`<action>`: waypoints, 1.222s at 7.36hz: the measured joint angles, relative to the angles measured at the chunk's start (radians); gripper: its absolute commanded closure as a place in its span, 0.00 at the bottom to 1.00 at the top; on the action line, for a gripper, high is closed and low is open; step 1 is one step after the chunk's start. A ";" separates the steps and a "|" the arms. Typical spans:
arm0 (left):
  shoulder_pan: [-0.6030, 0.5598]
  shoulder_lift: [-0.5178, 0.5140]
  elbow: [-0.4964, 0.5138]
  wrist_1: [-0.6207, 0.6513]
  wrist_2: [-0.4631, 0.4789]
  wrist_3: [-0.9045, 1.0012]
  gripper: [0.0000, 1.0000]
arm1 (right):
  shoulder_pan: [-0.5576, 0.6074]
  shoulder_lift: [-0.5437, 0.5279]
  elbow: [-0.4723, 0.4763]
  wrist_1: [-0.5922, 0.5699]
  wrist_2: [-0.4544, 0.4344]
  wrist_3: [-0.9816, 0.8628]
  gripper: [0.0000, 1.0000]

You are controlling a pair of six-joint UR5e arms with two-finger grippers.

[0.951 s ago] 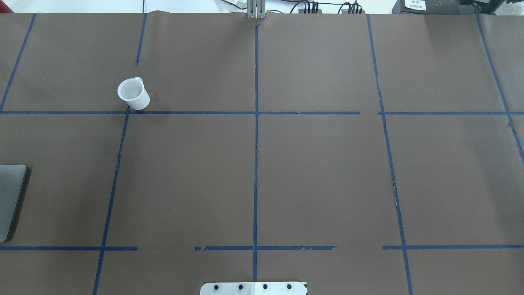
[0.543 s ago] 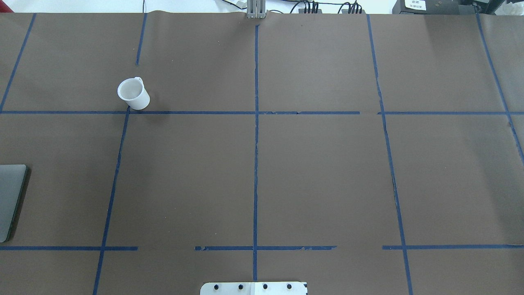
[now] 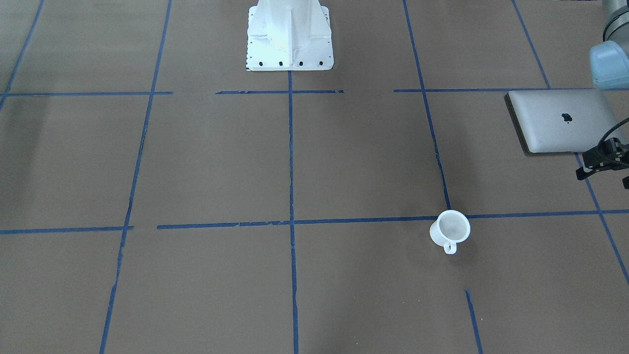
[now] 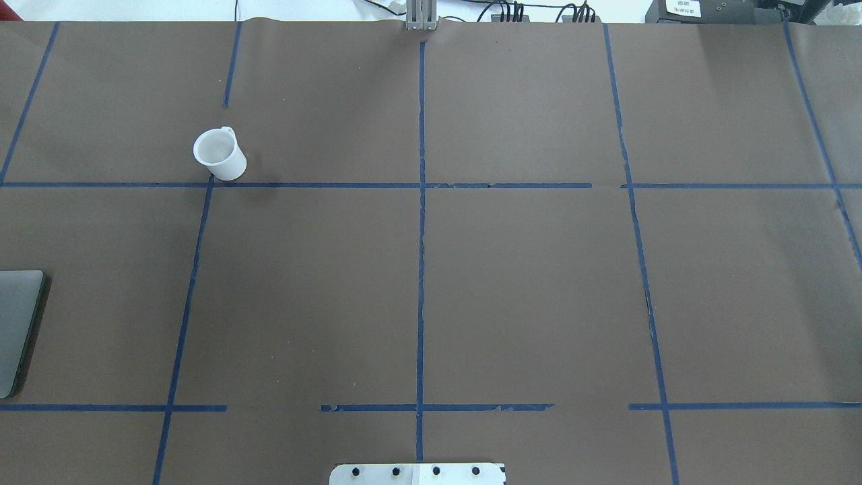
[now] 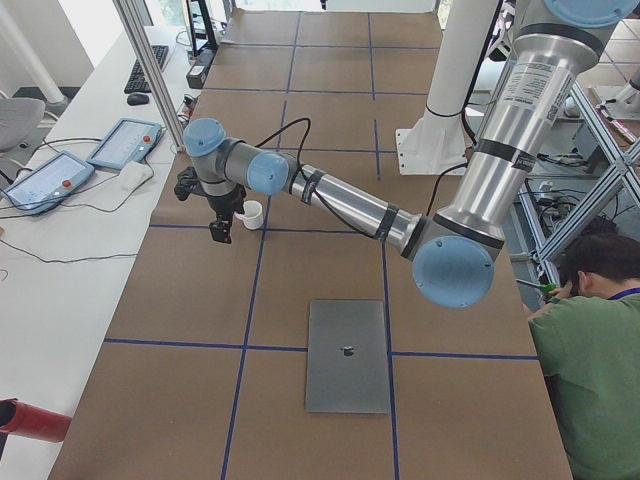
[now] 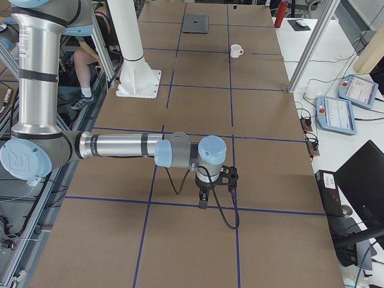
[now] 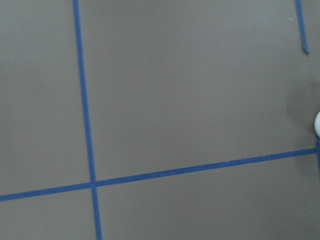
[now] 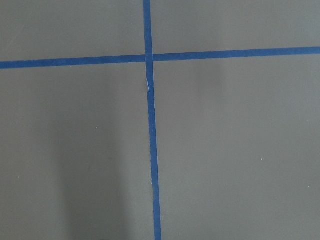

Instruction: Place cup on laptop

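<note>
**Cup and laptop unmoved; both grippers well above the table**

Nothing on the table has shifted since a second ago: cup and laptop lie where they did.

Front view: the cup (image 3: 449,229), smooth white and tapered, stands upright on matte brown paper (image 3: 344,162), just beside a crossing of blue tape (image 3: 291,162), with its loop handle toward the camera. The laptop (image 3: 560,120), a flat silver slab with rounded corners and a dark logo, lies closed and well apart from it.

Overhead: the cup (image 4: 219,153) sits far left; only a grey strip of the laptop (image 4: 17,330) shows at the edge.

Left side view: the left gripper (image 5: 220,232) hangs fingers-down and seems close to the cup (image 5: 250,213); I cannot tell whether its fingers are apart. The laptop (image 5: 347,355) lies nearer the camera.

Right side view: the right gripper (image 6: 203,204) points down over a tape line, far from the cup (image 6: 237,51); its fingers cannot be judged.

Both wrist views show paper and crossed tape, the left one also a white edge of the cup.
</note>
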 measured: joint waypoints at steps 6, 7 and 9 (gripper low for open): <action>0.187 -0.207 0.219 -0.252 0.113 -0.334 0.00 | 0.000 0.000 0.000 0.000 0.001 0.000 0.00; 0.209 -0.274 0.317 -0.268 0.139 -0.343 0.00 | 0.000 0.000 0.000 0.000 0.001 0.000 0.00; 0.247 -0.347 0.452 -0.306 0.161 -0.360 0.00 | 0.000 0.000 0.000 0.000 0.001 0.000 0.00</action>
